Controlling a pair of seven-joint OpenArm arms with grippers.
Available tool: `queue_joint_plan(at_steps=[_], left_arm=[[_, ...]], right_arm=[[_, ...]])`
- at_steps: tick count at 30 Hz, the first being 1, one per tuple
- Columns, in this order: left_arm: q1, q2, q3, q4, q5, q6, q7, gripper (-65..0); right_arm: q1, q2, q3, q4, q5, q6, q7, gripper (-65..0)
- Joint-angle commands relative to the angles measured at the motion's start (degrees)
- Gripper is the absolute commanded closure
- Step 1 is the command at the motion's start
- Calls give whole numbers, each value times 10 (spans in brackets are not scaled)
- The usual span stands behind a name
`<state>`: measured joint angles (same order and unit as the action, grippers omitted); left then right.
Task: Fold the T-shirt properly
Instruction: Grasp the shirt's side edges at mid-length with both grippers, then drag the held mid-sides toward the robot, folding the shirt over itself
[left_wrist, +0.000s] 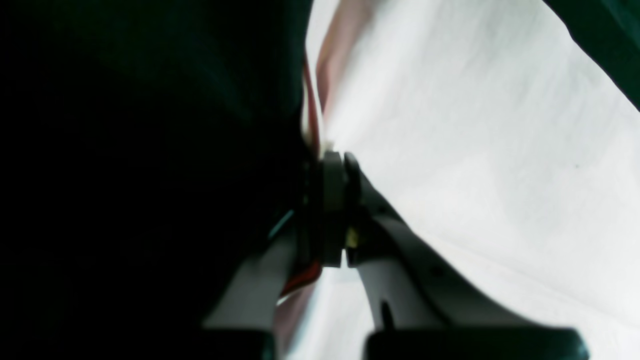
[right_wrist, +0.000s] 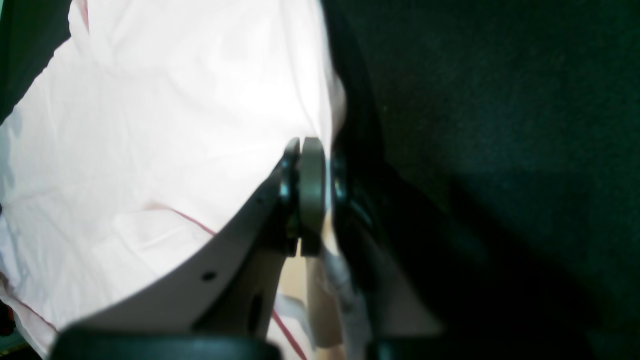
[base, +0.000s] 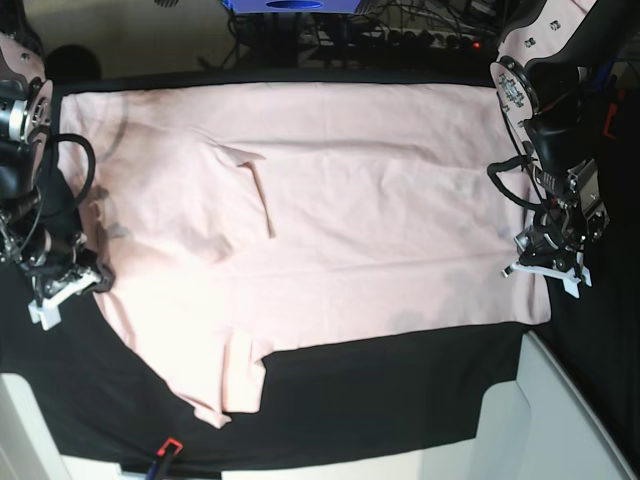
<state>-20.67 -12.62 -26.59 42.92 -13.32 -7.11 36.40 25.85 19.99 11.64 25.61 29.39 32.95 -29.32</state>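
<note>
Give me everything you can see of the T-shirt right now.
The T-shirt is pale pink, thin and cotton-like, spread mostly flat across the black cloth, lightly wrinkled. No print shows. One sleeve is folded onto the body, upper middle in the base view; another flap hangs off the near edge. A thin red seam line shows in the wrist views. The left gripper is shut on one side edge and the right gripper on the opposite edge.

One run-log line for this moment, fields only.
stage: edge grasp | T-shirt: spread on black cloth | left pincer: shut on shirt edge | right pincer: shut on opposite edge
</note>
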Motion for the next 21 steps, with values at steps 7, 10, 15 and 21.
queue_joint_plan(at_steps=[7, 10, 15, 21], left_arm=[[1, 3, 0, 71, 0, 3, -5, 0], [15, 11, 0, 122, 0, 3, 4, 0], [19, 29, 1, 181, 0, 0, 45, 0], [39, 33, 1, 217, 0, 0, 46, 0]], right_arm=[[16, 12, 4, 10, 11, 4, 34, 0], [16, 18, 4, 10, 11, 4, 35, 0], [17, 20, 4, 28, 12, 4, 34, 0], [10, 21, 4, 49, 12, 4, 32, 0]])
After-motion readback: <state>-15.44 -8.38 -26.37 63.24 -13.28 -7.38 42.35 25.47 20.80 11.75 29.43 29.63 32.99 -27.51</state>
